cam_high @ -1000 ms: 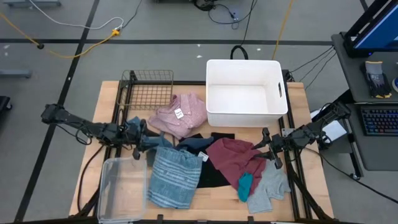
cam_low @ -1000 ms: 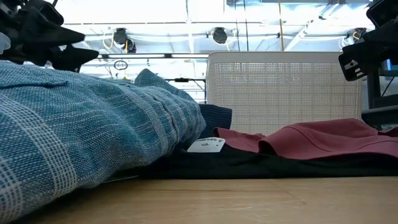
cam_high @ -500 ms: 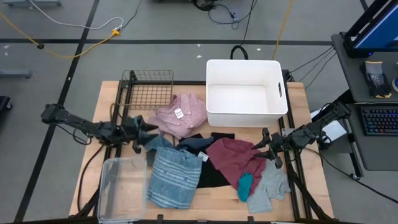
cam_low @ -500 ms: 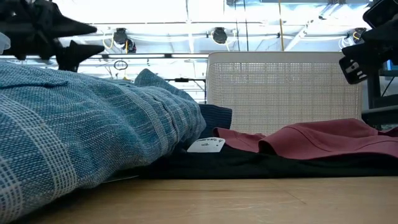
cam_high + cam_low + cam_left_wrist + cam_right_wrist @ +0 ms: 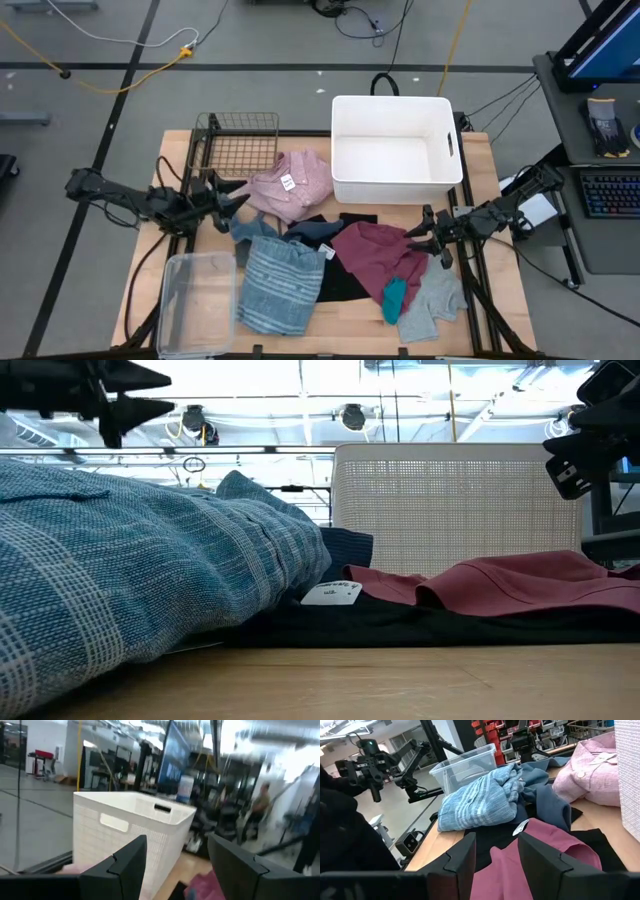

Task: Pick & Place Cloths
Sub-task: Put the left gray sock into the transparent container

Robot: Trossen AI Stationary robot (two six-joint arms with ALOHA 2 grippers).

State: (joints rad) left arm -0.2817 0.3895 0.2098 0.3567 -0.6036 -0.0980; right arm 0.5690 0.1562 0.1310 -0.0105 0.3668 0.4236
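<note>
From above, the left gripper hangs spread and empty beside the pink shirt, while the right gripper sits spread at the maroon cloth. At table level, the blue striped cloth lies heaped beside the white bin. Each wrist camera shows parted fingers holding nothing.

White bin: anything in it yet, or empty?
Empty. In the high view the white bin shows only its bare floor; the pink shirt, maroon cloth and blue striped cloth all lie on the table.
</note>
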